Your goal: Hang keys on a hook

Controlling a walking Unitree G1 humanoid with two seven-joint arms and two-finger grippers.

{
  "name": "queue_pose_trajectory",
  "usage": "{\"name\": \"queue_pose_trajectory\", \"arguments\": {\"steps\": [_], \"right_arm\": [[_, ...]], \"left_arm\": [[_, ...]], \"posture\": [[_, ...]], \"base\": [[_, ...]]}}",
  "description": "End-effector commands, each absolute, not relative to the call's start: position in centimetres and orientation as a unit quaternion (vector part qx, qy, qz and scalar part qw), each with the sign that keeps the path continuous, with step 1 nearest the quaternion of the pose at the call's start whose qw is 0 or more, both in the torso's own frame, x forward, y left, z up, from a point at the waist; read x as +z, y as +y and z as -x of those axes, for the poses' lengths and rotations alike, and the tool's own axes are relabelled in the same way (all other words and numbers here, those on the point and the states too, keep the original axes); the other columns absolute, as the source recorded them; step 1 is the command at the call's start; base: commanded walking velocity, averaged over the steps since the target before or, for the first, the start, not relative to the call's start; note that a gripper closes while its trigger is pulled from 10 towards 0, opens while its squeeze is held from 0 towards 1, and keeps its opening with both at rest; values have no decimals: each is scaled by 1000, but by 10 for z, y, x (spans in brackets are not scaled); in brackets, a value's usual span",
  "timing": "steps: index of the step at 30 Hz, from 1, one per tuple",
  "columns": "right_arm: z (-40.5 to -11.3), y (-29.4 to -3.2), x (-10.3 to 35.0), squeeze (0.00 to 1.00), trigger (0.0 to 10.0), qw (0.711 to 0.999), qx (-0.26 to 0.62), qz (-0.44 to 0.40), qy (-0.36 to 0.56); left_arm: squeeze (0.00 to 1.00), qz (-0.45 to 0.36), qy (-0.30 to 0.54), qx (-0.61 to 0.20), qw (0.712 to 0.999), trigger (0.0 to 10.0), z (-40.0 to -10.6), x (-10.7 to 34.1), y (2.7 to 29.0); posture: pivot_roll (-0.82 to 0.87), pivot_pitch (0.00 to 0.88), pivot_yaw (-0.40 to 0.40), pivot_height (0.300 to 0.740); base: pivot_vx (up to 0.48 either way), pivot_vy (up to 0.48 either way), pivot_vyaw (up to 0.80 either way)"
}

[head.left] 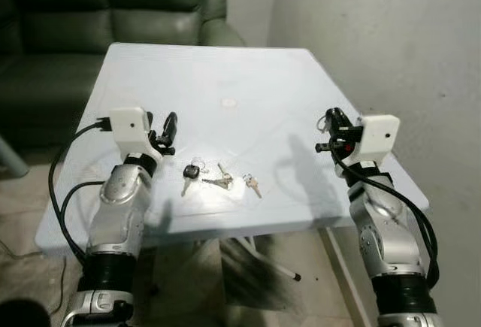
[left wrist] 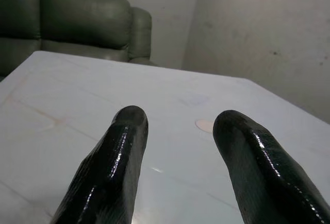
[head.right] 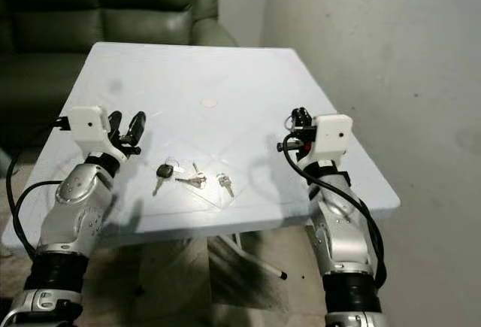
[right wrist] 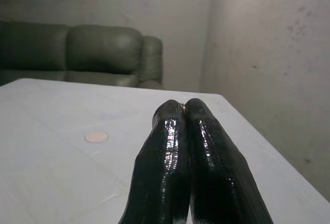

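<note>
The keys are lying flat at lower centre of the counter, between both grippers. The left gripper is hovering with fingers spread and empty, while the right gripper is hovering pressed closed on a small ring. Such thin keys are risking sliding away from a shallow pinch, and no hook is showing.

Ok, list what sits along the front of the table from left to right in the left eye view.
Left tool → black-headed key → silver keys → small key → right tool. These keys lie flat on the white table.
</note>
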State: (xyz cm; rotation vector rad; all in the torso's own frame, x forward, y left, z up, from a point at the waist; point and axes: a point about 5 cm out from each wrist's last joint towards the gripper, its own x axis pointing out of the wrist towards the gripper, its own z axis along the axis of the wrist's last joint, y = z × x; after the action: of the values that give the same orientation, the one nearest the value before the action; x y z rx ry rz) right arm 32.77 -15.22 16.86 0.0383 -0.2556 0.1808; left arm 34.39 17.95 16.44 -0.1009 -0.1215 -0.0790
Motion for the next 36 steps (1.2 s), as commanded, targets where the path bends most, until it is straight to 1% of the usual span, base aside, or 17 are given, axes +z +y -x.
{"name": "queue_pose_trajectory", "arguments": {"steps": [1, 16, 26, 27, 33, 36], "right_arm": [[-328, -158, 169, 0, 10000, 989, 82, -13, -124], [-328, -162, 169, 0, 10000, 990, 74, -5, -120], [-329, -160, 169, 0, 10000, 990, 77, -2, -120], [-329, -160, 168, 0, 10000, 990, 78, -2, -119], [-328, -160, 166, 0, 10000, 990, 80, 1, -117], [-328, -159, 166, 0, 10000, 990, 81, 0, -116]], "left_arm": [[0, 48, -64, -44, 996, 10000, -346, 166, 175], [0, 37, -71, -50, 995, 10000, -348, 170, 175], [0, 24, -81, -77, 993, 10000, -349, 175, 168], [0, 29, -86, -83, 992, 10000, -349, 176, 167], [0, 59, -84, -65, 993, 10000, -350, 174, 169], [0, 54, -85, -68, 993, 10000, -349, 174, 169]], "posture": [[-77, 0, -55, 740], [-78, 0, -51, 740], [-80, 0, -49, 740], [-81, 0, -50, 740], [-81, 0, -51, 740], [-81, 0, -52, 740]], "base": [[0, 0, -738], [0, 0, -735], [0, 0, -733], [0, -480, -738], [0, 0, -736], [0, 0, -735]]}}
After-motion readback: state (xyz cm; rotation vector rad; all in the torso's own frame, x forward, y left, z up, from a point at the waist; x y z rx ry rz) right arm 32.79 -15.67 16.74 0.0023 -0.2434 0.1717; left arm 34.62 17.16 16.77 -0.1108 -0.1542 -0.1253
